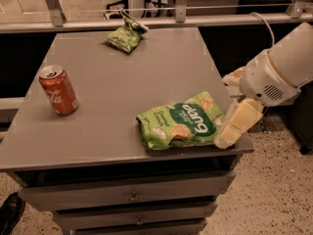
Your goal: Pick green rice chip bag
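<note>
Nearest to you: the grey drawer cabinet (pixel 73 197), stacked drawer fronts with small knobs, on a speckled floor. There's a dark object (pixel 10 214) on the floor at 7 o'clock in the view. It's cut off by the edge, so no ID.

The cabinet's flat grey top (pixel 122 87) holds three items.

Your target, the green rice chip bag (pixel 183 124), lies flat at about 5 o'clock on the top, close to the front edge and right corner. It's label up: dark green oval, white lettering, round chips printed on it. Its long axis runs roughly 9 to 3 o'clock.

The gripper (pixel 221 110) comes in from 3 o'clock of the bag, off the right side of the top. It's spread apart. One cream finger (pixel 239 124) angles down toward 7 o'clock, its tip overlapping the bag's right end at the table edge. You can't confirm contact from this view. The other finger (pixel 234 76) is a short stub higher up, mostly hidden by the white wrist housing (pixel 274 80). Nothing is clamped between them.

A red Coca-Cola can (pixel 58 90) stands upright at 9 o'clock on the top, well apart from the bag.

A smaller green snack bag (pixel 124 37), crumpled, sits at 12 o'clock near the far edge.

Behind the top, a metal rail (pixel 161 21) runs across with upright posts. There's a white cable (pixel 264 26) at 2 o'clock.
</note>
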Tool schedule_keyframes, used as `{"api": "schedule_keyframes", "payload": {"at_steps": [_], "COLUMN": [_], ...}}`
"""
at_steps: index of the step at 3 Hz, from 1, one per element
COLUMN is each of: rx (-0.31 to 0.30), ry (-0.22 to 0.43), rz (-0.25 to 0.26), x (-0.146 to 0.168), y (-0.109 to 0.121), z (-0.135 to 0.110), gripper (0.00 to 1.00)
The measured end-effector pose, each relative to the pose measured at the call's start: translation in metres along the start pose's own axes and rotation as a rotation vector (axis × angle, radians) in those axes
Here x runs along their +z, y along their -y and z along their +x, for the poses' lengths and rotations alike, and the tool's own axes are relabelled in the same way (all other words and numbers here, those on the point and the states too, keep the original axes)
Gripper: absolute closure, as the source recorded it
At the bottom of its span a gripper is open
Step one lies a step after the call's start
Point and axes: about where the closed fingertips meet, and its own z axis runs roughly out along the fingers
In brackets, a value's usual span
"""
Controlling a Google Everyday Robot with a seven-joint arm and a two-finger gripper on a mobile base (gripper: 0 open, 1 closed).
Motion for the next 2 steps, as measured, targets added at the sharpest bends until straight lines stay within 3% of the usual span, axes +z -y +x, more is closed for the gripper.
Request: {"api": "schedule_keyframes", "payload": {"at_steps": [2], "rx": [0.015], "ry": [0.130], "rz": [-0.107], "x": [0.053], "y": [-0.019], "z": [-0.023], "gripper": [0.00]}}
